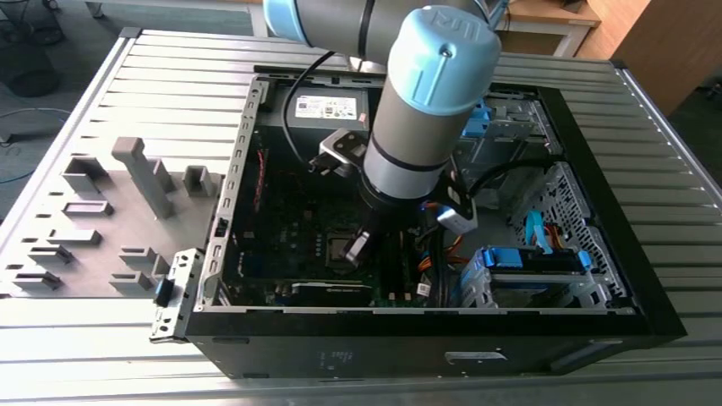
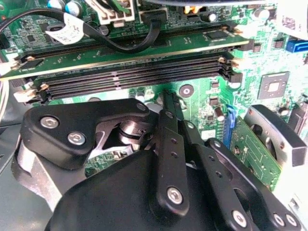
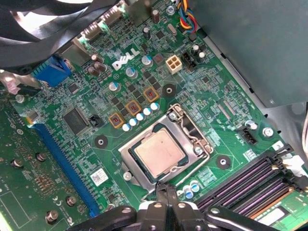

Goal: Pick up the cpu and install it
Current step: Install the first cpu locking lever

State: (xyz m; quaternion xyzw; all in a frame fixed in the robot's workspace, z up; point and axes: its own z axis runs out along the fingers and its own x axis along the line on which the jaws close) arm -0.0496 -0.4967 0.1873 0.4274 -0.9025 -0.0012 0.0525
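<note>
Cpu lies flat within its socket frame. We see the gripper, fingers together, at that frame's edge near the memory slots.

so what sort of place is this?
Looks like a robot test bench in a lab or workshop: an open computer case lies on a slatted metal table, a grey fixture tray beside it.

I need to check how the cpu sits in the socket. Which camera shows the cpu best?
The first wrist view: the cpu lies flat in its socket, top plainly visible, just beyond the gripper. In the exterior view it is a small grey square beside the gripper. The second wrist view faces the memory slots.
</note>
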